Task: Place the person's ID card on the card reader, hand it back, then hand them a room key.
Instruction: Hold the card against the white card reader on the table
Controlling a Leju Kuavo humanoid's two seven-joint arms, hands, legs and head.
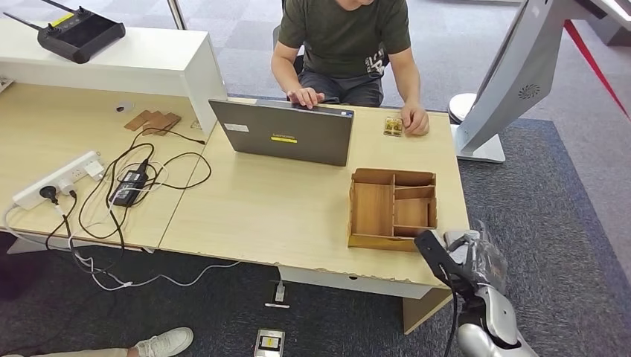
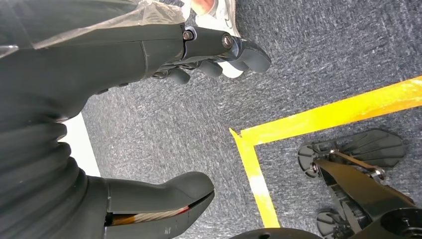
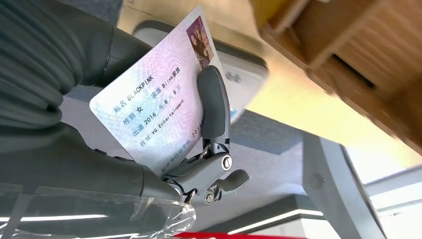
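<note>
Currently our right hand pinches the ID card between thumb and a finger, at about 5 o'clock on the desk, just off its edge by the wooden tray. Our left hand hangs over the carpet, fingers apart, holding nothing. Risk, we judge: the pinch covers little of the card, so a bump against the tray could twist it loose.

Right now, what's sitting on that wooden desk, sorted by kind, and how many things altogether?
Laptop: 1
Wooden organizer box: 1
Power strip: 1
Black power adapter: 1
Small yellow packet by the person's hand: 1
Brown wooden pieces: 1 cluster
White card reader: 1
Total: 7
</note>
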